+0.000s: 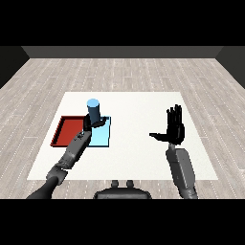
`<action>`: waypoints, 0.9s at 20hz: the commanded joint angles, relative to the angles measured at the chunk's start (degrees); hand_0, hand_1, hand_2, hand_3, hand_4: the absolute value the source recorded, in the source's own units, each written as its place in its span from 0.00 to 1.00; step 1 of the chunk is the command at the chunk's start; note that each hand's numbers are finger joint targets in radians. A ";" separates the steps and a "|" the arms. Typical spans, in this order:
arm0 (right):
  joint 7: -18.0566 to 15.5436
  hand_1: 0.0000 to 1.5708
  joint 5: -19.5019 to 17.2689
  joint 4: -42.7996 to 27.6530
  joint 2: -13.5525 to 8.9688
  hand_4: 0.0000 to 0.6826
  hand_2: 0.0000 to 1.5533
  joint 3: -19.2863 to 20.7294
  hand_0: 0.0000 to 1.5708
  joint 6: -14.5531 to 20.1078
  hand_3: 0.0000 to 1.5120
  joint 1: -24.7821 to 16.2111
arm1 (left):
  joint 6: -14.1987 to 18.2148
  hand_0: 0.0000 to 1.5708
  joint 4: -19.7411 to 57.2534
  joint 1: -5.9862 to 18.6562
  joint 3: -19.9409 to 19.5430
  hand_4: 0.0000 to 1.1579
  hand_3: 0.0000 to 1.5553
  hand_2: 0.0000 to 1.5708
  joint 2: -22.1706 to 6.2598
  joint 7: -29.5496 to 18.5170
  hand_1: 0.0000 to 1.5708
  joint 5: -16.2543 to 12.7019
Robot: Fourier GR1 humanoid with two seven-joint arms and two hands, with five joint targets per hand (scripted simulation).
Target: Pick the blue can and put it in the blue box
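The blue can (93,108) stands upright at the far edge of the light blue tray (102,138). My left hand (91,123) is curled round the can's lower part, which it hides. The can's light blue top shows above the hand. My right hand (174,127) is raised over the right side of the table, fingers straight and thumb spread, holding nothing.
The red tray (67,130) lies right beside the light blue tray on its left. My left forearm (74,150) crosses the seam between the two trays. The white table (139,105) extends to the right.
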State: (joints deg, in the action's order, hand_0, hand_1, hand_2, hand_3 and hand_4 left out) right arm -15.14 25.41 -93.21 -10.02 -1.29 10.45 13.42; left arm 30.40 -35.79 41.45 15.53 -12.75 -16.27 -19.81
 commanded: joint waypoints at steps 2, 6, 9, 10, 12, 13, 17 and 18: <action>0.38 0.00 -0.91 2.44 0.81 0.00 0.00 0.43 0.00 1.20 0.00 2.24 | -3.43 1.00 14.53 5.91 -2.39 0.95 0.96 1.00 -1.45 2.55 1.00 1.30; -2.18 0.00 1.27 6.29 -0.68 0.00 0.00 3.06 0.00 -3.41 0.00 0.89 | 0.31 1.00 22.30 6.86 -1.91 0.86 0.91 0.98 1.03 5.95 1.00 3.20; -3.81 0.00 -0.10 10.12 1.36 0.00 0.00 2.46 0.00 -2.09 0.00 3.32 | -1.19 0.99 27.83 7.56 -2.93 0.80 0.73 0.91 0.88 6.54 0.99 3.14; -2.82 0.00 -0.76 9.69 1.47 0.00 0.00 1.84 0.00 -1.10 0.00 3.45 | 2.09 0.96 29.49 6.50 -1.53 0.78 0.76 0.89 3.41 6.58 0.96 4.62; -2.61 0.00 -0.53 10.43 1.66 0.00 0.00 1.89 0.00 -1.24 0.00 4.14 | 1.58 0.79 32.36 5.30 -1.66 0.80 0.71 0.73 3.35 9.38 0.79 4.53; -0.54 0.00 0.67 6.70 -0.84 0.00 0.00 2.57 0.00 -2.97 0.00 1.53 | 1.08 0.57 33.37 5.37 -1.78 0.78 0.61 0.53 4.04 10.62 0.57 4.50; -4.02 0.00 -1.07 11.91 2.30 0.00 0.00 1.51 0.00 -2.46 0.00 5.08 | -3.93 0.58 33.96 3.00 -2.83 0.77 0.52 0.57 2.71 7.47 0.58 4.20; -3.76 0.00 0.29 8.18 0.61 0.00 0.00 2.67 0.00 -3.98 0.00 1.40 | -0.94 0.74 35.24 5.16 -2.88 0.67 0.35 0.69 5.47 11.30 0.74 4.24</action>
State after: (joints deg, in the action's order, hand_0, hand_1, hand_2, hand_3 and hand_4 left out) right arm -18.14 25.35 -84.59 -8.98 0.80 7.65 15.56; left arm 28.78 -3.51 46.98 13.79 -9.51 -7.38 -14.98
